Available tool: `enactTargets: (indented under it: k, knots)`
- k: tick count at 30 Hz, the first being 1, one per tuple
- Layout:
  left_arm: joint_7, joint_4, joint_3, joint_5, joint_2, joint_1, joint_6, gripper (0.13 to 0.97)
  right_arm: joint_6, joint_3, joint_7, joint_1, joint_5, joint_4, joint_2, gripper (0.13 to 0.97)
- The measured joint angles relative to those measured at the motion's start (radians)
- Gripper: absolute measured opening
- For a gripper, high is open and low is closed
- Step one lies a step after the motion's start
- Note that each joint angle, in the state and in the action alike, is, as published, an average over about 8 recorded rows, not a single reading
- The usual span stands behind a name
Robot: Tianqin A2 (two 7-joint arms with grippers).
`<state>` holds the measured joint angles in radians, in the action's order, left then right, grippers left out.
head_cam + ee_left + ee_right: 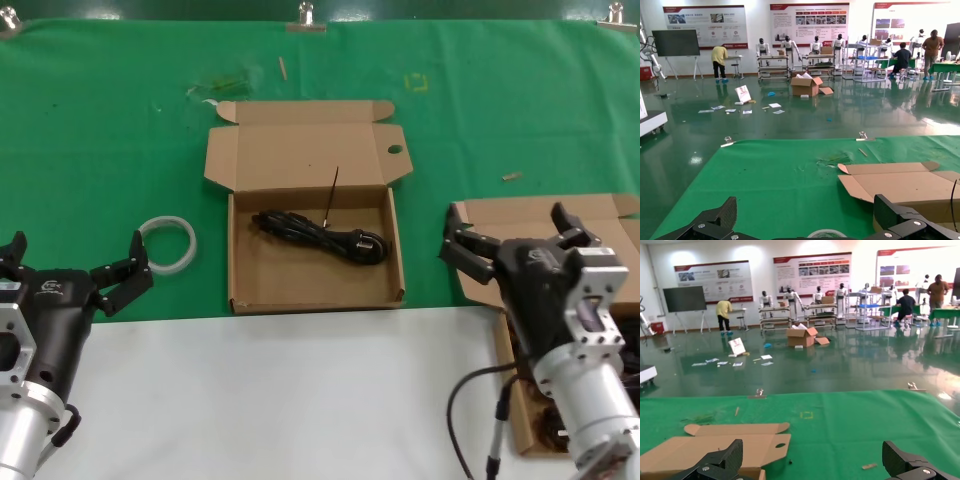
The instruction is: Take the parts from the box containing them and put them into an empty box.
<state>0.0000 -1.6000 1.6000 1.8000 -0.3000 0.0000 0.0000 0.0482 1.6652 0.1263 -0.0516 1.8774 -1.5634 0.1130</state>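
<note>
The box with a round hole in its lid lies open mid-table, and one bundled black power cord rests inside it. In the right wrist view its holed lid is seen too. The plain-lidded box sits at the right, mostly hidden behind my right arm; dark cords show at its near end. Above that box's lid my right gripper stands open and empty, also seen as the right gripper. My left gripper is open and empty at the left, and the left gripper shows the same.
A white translucent ring lies just right of my left gripper, and the ring shows between its fingers. Small wood chips and a scrap lie on the green cloth. A white strip runs along the near edge.
</note>
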Motion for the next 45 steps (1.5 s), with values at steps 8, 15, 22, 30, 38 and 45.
enactTargets:
  k: [8, 15, 22, 30, 38, 45]
  knots:
    - [0.000, 0.000, 0.000, 0.000, 0.000, 0.000, 0.000, 0.965, -0.028, -0.037, -0.073, 0.030, -0.044, -0.021, 0.000, 0.966]
    - [0.000, 0.000, 0.000, 0.000, 0.000, 0.000, 0.000, 0.965, -0.028, -0.038, -0.074, 0.030, -0.045, -0.022, 0.000, 0.966]
    - [0.000, 0.000, 0.000, 0.000, 0.000, 0.000, 0.000, 0.965, -0.028, -0.038, -0.074, 0.030, -0.045, -0.022, 0.000, 0.966]
    - [0.000, 0.000, 0.000, 0.000, 0.000, 0.000, 0.000, 0.965, -0.028, -0.038, -0.074, 0.030, -0.045, -0.022, 0.000, 0.966]
    - [0.000, 0.000, 0.000, 0.000, 0.000, 0.000, 0.000, 0.965, -0.028, -0.038, -0.074, 0.030, -0.045, -0.022, 0.000, 0.966]
    - [0.000, 0.000, 0.000, 0.000, 0.000, 0.000, 0.000, 0.965, -0.028, -0.038, -0.074, 0.030, -0.045, -0.022, 0.000, 0.966]
